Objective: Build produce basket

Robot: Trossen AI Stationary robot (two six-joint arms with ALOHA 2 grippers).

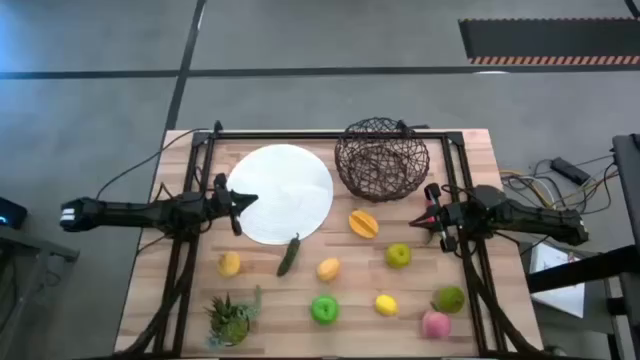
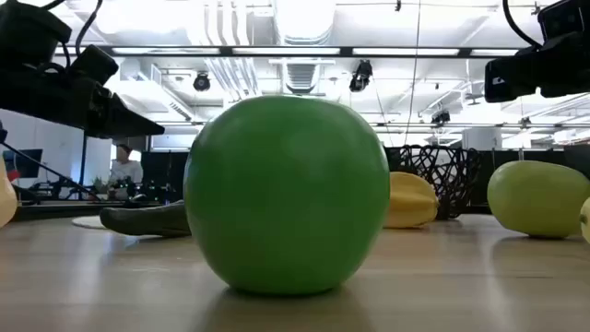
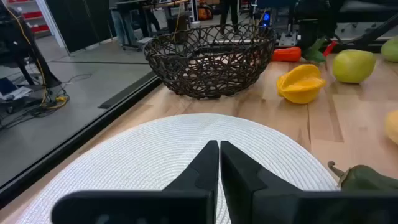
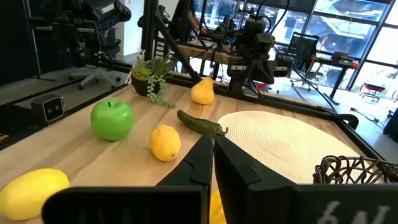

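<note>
The dark wire basket stands on its base at the table's far right, beside the flat white disc; it also shows in the left wrist view. Toy produce lies loose on the wood: an orange piece, a light green apple, a dark green pepper, yellow pieces, a green apple and a pink piece. My left gripper hovers shut over the disc's left edge. My right gripper hovers shut right of the orange piece.
A small spiky potted plant stands at the near left corner. A black frame runs along the table's left, far and right sides. The dark green pepper lies between the disc and the near row of produce.
</note>
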